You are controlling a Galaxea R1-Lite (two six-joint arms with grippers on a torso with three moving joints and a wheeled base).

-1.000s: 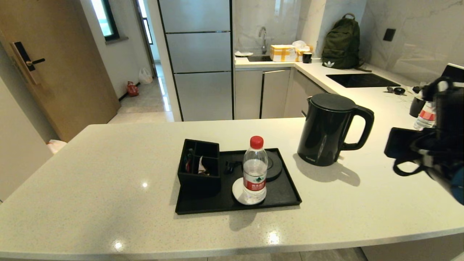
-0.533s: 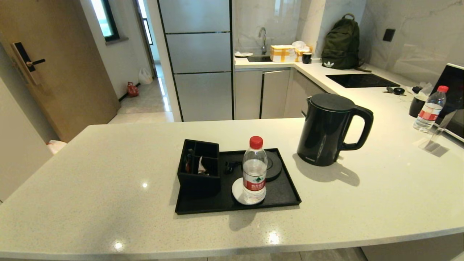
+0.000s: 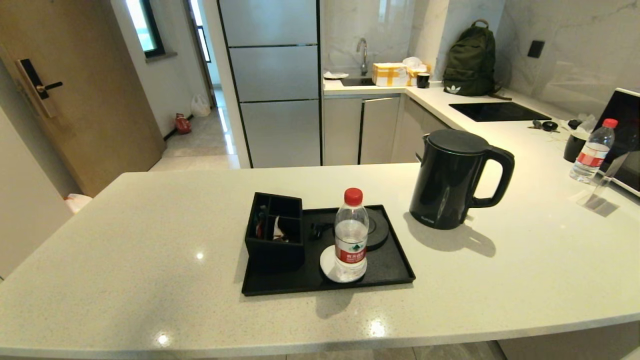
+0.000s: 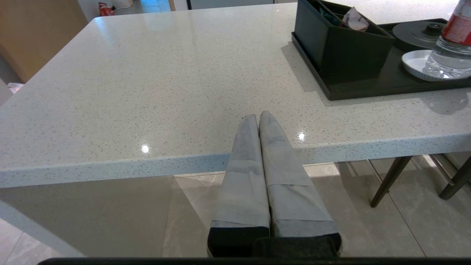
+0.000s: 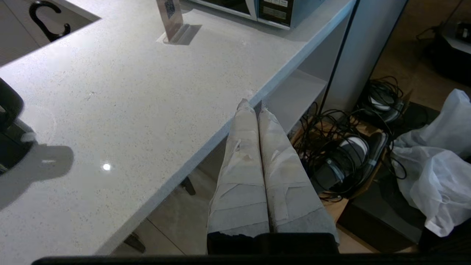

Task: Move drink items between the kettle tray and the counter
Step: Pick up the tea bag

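The tall black kettle [image 3: 450,180] stands upright on the off-white counter [image 3: 150,240], just right of the black tray [image 3: 392,267]; its handle [image 5: 9,106] shows at the edge of the right wrist view. The tray's round kettle base [image 3: 379,227] is bare. A pale pink sachet [image 4: 353,20] sticks out of the black compartmented box [image 3: 275,235] on the tray. Neither gripper shows in the head view. My left gripper [image 4: 258,115] is shut and empty at the counter's front edge, left of the tray. My right gripper [image 5: 250,105] is shut and empty beside the counter's right edge.
A clear water bottle [image 3: 351,235] with a red cap stands on a white saucer [image 3: 327,262] on the tray. A second bottle [image 3: 592,150], a clear sign stand [image 3: 602,192] and a microwave [image 3: 627,140] sit at the far right. Cables [image 5: 342,154] and bags [image 5: 438,169] lie on the floor.
My right arm filled the head view's right edge one second ago and has since drawn back out of that view. The kettle, tray and bottle have not moved.
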